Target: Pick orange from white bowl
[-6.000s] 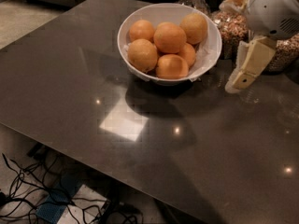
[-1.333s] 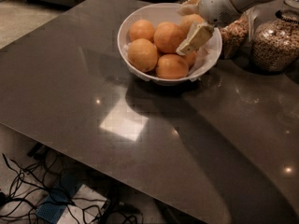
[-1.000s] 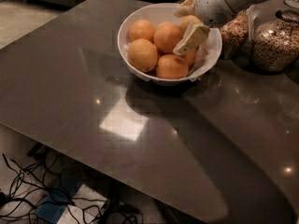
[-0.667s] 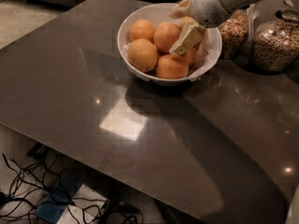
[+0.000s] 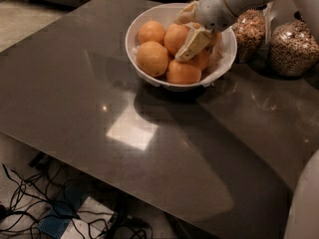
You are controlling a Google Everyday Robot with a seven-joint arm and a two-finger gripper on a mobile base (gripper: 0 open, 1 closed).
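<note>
Cables (image 5: 30, 203) lie tangled on the floor under the near left corner of the desk (image 5: 75, 88), whose dark glossy top carries everything else. Toward the back, the white bowl (image 5: 185, 85) holds a heap of about six fruit (image 5: 152, 59). The orange (image 5: 172, 34) to be taken sits in the middle of that heap, deep in colour and touching those around it. The gripper (image 5: 178, 40) is down inside the bowl, entering from the upper right. Its jaws are spread apart, one over the back of the orange and one across its right flank. They appear to hold nothing yet, though from this angle it is hard to tell whether they bracket this one or the one behind it. Just right of the bowl stand two jars (image 5: 294, 46) of grain.

The step in hand looks like the last descent and the close. To do it well, the jaws should sink to the widest part of the orange and centre on it, with neither tip wedged against a neighbour. They should then close gently and lift straight up, so that nothing knocks the rim or the jars. Being round, the orange has no long axis to line up with. Its stem end cannot be made out, so one approach angle should grip as well as another.
</note>
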